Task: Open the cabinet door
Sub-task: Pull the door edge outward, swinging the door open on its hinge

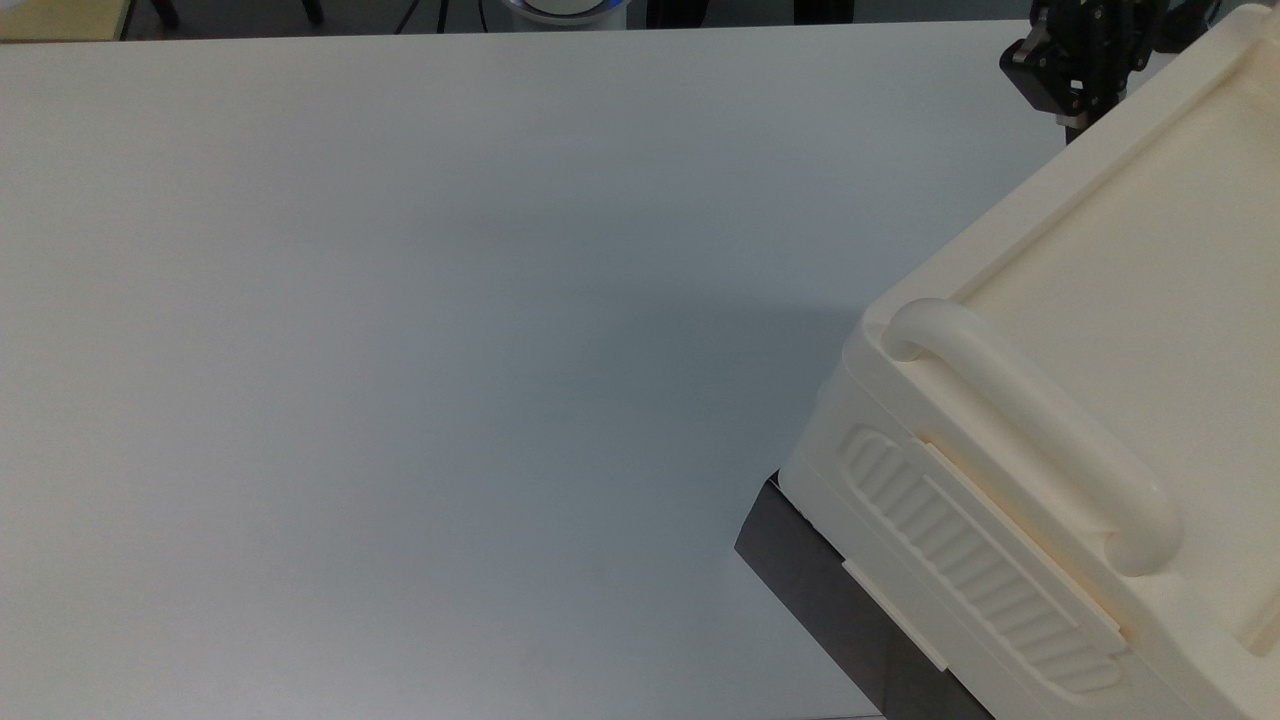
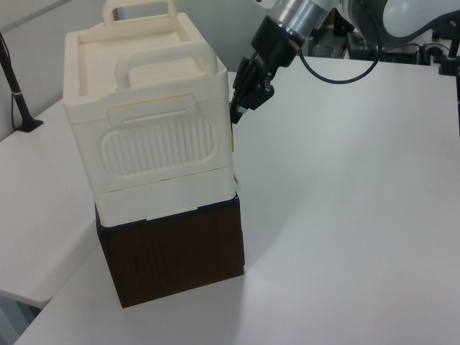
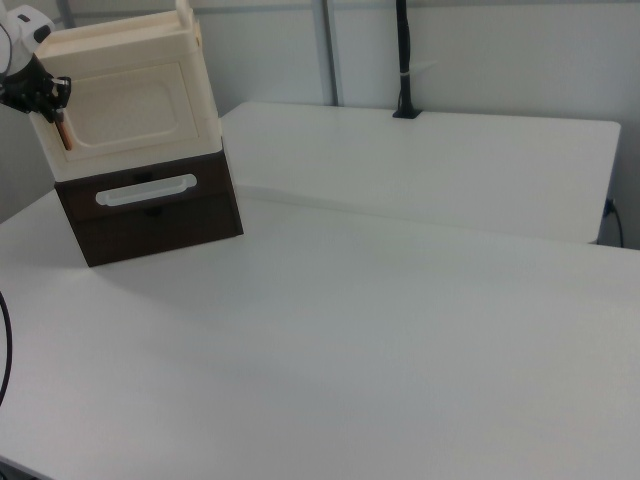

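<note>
Right view: pincer (image 3: 52, 108) at cabinet door (image 3: 132, 112) handle (image 3: 63, 133); closed on it

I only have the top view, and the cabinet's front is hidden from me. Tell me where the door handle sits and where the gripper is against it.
Observer: In the right view the cabinet door faces the camera. Its copper handle stands upright at the right view's left edge of the panel.
Operator: Now give me the gripper.
Observer: The gripper is at that same edge, at the top of the copper handle. It is closed on the handle.
Operator: Report the door's state.
Observer: In the right view the panel lies flush in the cabinet, so it looks shut.
</note>
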Motion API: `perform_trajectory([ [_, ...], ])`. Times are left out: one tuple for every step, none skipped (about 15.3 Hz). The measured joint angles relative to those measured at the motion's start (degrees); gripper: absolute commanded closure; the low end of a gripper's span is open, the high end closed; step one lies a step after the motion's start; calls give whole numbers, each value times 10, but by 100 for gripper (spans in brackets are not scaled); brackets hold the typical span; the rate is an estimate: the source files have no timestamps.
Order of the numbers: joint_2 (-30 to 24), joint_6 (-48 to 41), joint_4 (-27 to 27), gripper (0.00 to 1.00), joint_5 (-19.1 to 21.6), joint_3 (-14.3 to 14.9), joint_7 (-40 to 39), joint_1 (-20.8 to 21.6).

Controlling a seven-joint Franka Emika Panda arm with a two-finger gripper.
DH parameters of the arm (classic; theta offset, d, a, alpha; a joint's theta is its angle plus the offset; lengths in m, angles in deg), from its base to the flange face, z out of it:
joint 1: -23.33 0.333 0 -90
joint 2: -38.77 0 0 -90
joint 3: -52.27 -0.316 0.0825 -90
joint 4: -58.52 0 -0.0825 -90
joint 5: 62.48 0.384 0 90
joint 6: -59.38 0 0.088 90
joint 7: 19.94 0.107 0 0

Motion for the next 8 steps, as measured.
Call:
perform_trajectory([
  [-3,-12,1,80,0,0,0,-1],
  [-8,-32,1,76,0,0,0,-2],
  [-16,-56,1,55,-1,0,0,-5],
  [-29,-99,1,47,-1,1,0,-11],
  [-37,-128,1,28,-1,1,0,-15],
  [-45,-155,1,26,-1,2,0,-23],
  [-54,-181,1,19,-2,3,0,-32],
  [-62,-204,1,14,-2,4,0,-41],
])
